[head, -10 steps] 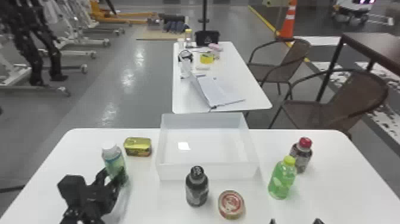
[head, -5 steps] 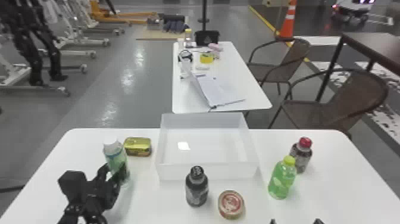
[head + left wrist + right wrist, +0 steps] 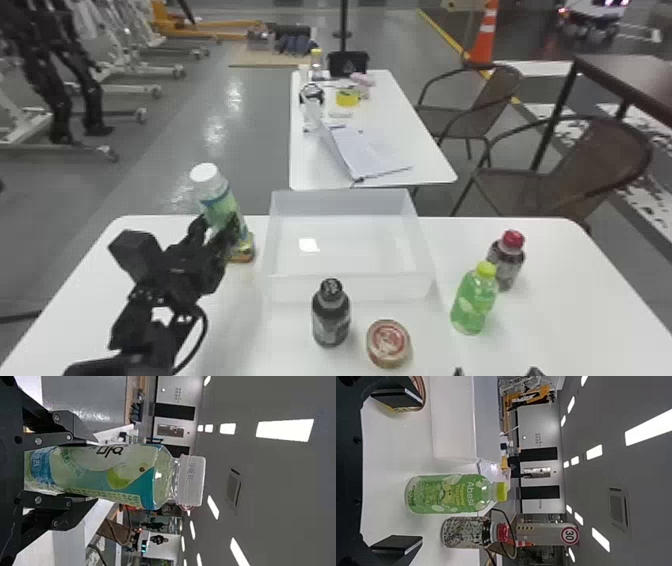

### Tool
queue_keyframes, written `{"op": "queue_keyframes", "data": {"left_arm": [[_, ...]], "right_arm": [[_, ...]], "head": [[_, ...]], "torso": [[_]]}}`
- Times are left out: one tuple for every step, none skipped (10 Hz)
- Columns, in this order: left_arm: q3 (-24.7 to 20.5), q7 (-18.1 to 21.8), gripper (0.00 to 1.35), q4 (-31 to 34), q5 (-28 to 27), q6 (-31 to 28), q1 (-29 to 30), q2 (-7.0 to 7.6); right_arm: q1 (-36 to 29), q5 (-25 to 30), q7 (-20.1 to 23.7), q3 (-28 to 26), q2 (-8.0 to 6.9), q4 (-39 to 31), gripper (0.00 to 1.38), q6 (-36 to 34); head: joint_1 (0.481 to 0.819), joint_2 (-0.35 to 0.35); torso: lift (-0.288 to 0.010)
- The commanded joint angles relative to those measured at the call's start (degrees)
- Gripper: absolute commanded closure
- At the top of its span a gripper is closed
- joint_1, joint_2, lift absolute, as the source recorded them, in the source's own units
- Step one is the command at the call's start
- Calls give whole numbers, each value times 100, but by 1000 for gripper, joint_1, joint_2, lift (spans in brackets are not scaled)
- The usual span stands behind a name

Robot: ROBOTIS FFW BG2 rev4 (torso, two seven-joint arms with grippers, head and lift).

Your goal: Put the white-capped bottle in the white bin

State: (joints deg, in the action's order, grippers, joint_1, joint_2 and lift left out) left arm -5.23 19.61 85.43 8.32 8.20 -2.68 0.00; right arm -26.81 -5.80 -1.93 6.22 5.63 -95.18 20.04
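The left claw [image 3: 216, 227] has lifted the white-capped bottle [image 3: 218, 202] up off the counter [image 3: 575, 300] and holds it tight, tipped a bit, at middle left, so the bin trip can start. It should stay high going right, over the left wall of the white bin [image 3: 350, 287]. The right claw [image 3: 497, 371], lower right, is wide open.

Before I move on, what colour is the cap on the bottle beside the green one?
Red; clearest in the right wrist view.
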Motion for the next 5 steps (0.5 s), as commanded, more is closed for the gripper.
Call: {"op": "queue_keyframes", "data": {"left_arm": [[365, -1, 822, -18, 372, -179, -189, 26], [541, 96, 822, -115, 424, -240, -321, 88], [690, 404, 822, -378, 433, -284, -550, 97], [778, 790, 822, -712, 460, -399, -787, 79], [875, 1212, 822, -1073, 486, -601, -1042, 79]], "right_arm": [[26, -9, 0, 20, 0, 17, 85, 0], [53, -9, 0, 37, 0, 26, 85, 0], [70, -9, 0, 46, 0, 35, 85, 0], [88, -18, 0, 64, 0, 52, 85, 0], [114, -18, 0, 81, 9, 70, 85, 0]], "head": [[549, 0], [549, 0], [549, 0], [549, 0], [549, 0]], "torso": [[-100], [-100], [-100], [-100], [-100]]}}
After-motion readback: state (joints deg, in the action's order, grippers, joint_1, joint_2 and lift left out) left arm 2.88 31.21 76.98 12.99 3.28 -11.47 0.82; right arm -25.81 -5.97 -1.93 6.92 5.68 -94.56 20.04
